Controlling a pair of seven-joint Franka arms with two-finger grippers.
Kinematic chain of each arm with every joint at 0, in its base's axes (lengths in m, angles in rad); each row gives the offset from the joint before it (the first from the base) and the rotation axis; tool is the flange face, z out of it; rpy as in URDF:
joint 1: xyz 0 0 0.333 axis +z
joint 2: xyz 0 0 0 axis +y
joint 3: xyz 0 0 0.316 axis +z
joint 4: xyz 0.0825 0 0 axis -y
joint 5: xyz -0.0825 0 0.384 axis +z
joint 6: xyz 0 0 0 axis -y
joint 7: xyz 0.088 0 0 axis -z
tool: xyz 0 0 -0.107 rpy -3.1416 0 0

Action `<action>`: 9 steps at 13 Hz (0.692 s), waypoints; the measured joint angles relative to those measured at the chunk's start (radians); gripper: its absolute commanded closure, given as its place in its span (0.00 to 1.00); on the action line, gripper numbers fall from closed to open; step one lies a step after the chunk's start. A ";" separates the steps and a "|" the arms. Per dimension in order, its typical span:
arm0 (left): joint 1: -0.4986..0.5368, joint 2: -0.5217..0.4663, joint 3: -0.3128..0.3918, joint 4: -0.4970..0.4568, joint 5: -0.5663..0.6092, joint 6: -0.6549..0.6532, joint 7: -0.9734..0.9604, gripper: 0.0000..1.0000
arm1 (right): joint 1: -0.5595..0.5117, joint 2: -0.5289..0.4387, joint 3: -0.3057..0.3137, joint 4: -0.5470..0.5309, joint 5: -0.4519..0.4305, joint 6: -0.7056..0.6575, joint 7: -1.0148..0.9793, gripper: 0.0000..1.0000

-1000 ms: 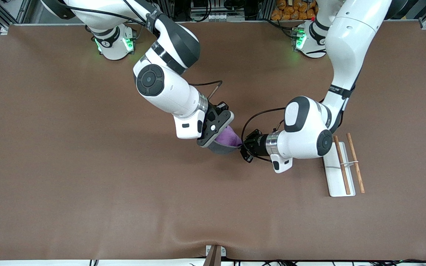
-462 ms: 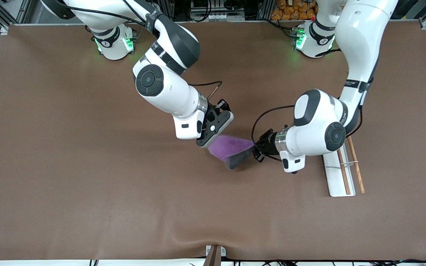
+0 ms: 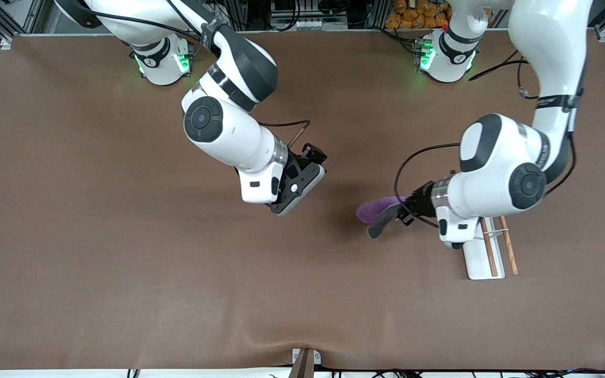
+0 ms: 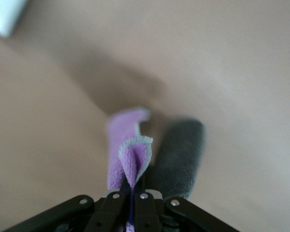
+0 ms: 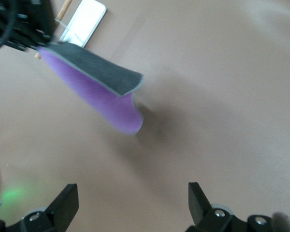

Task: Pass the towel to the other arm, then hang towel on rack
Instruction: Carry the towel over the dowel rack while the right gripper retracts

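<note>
A: Going across the front view, what came first?

B: The right arm's black two-finger gripper (image 3: 288, 202), hanging over bare brown table mat (image 3: 124, 236) near the middle. Its fingers stood wide apart with nothing between them; the right wrist view showed both tips (image 5: 67, 203) spread and empty.

A: And the towel?

B: The small fuzzy purple cloth with a dark grey reverse, the towel (image 3: 378, 211), hung in the air over the mat, between the two grippers. The left arm's black gripper (image 3: 406, 209) was pinched tight on one edge of it; the left wrist view showed the fingers (image 4: 117, 209) closed on a fold of purple.

A: How would it handle?

B: Light and limp, I'd judge. It drooped from the pinch, so a hold at one edge lets the remainder trail for draping.

A: The rack?

B: The small stand with a flat white base, two thin brown wooden rods and a white crosspiece (image 3: 486, 252) stood at the left arm's end, partly under that arm's wrist.
</note>
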 measured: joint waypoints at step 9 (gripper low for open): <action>0.250 -0.016 0.008 -0.013 0.178 -0.066 0.601 1.00 | -0.304 -0.002 -0.012 0.002 -0.001 -0.053 -0.002 0.00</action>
